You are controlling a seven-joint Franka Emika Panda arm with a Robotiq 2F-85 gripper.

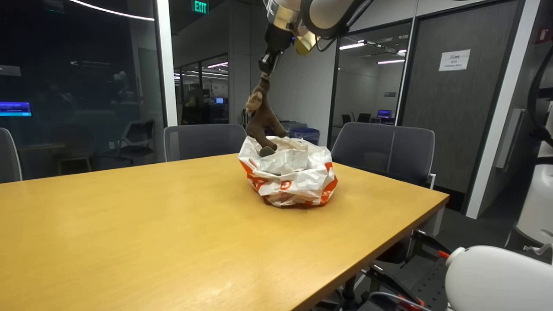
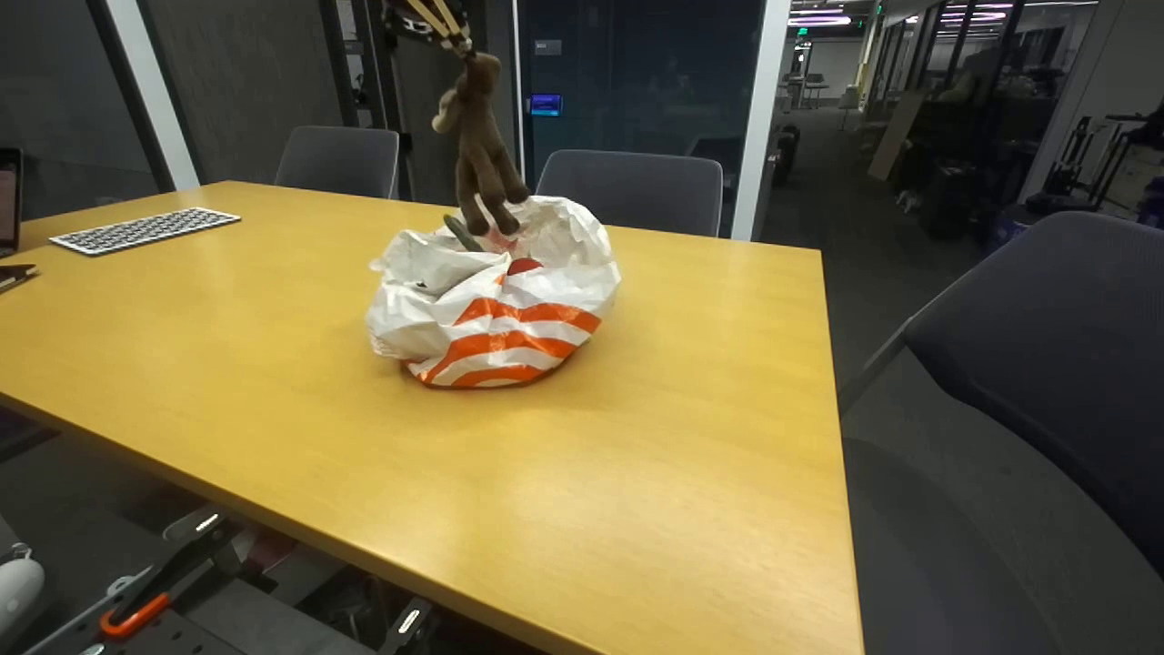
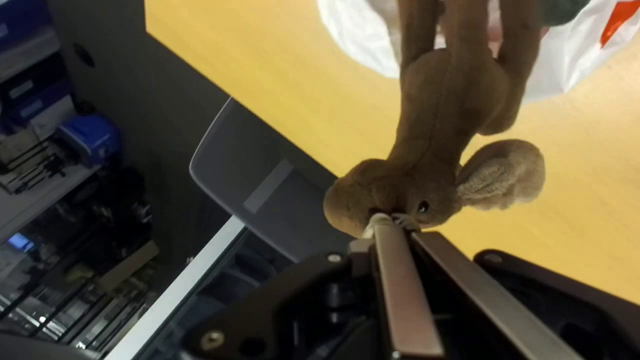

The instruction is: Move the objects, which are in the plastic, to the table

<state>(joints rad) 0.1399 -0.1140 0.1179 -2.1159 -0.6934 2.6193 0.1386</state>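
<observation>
While nearly closed, end effector [image 3: 395, 225] tight on brown plush toy [image 3: 437, 110].

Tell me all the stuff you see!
Table: one, yellowish, in all views
Plastic bag: one, white and orange, on the table
Plush animal: one, brown, over the bag's opening
Lump: one, red, inside the bag
Unclear thing: one, grey-green, poking from the bag
Keyboard: one, whitish, on the table
Likely laptop: one, dark, near the keyboard
Chairs: at least three, grey, around the table
Exit sign: one readable, green, up high
Background clutter: uncounted, dark, beyond the table
Robot arm: one, white and black, overhead
End effector: one, mostly black, gripping the plush animal
</observation>
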